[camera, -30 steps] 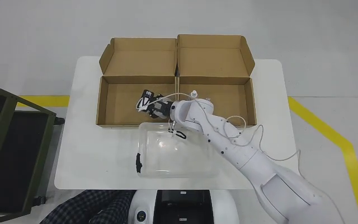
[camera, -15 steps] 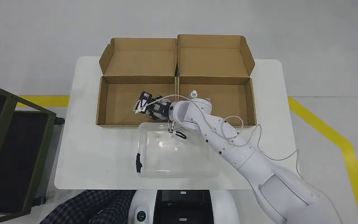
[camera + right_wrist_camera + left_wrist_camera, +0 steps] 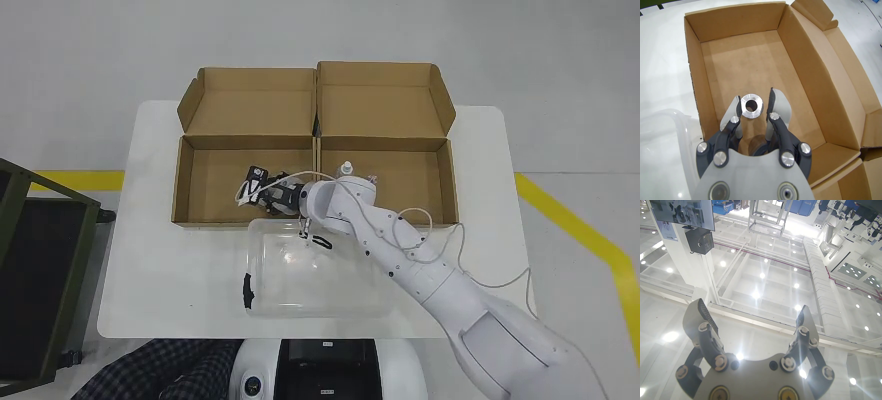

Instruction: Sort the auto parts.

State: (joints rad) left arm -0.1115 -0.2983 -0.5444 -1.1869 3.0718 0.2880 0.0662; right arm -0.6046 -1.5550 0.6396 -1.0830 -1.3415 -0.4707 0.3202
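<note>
right tool (image 3: 754, 94): over the left box (image 3: 215, 185), near the box's corner closest to the robot and to the right box; the arm reaches across the clear tub to get there.
right tool state: fingers part open, not clamped. One pad (image 3: 738, 108) touches the ring, and a thin gap shows between the ring and the other finger (image 3: 779, 102).
ring (image 3: 752, 108): bare metal, thick wall, round bore facing the wrist camera. It sits between the fingers inside the left box. Cannot tell if it rests on the box floor or hangs above it.
dark round shape (image 3: 757, 144): below the tool base, on the box floor. Cannot tell if it is a part or a shadow.
left box: brown cardboard, lid folded back on the far side. The floor is bare cardboard ahead of the tool.
right box (image 3: 420, 185): same kind, lid open. It touches the left box along one short side.
clear tub (image 3: 300, 290): see-through plastic, on the worktop just in front of both boxes on the robot's side. It has a black clip (image 3: 246, 290) on its left edge.
worktop (image 3: 170, 270): white, carrying both boxes and the tub.
left tool (image 3: 752, 303): points up at the ceiling, fingers spread wide, nothing between them.
</note>
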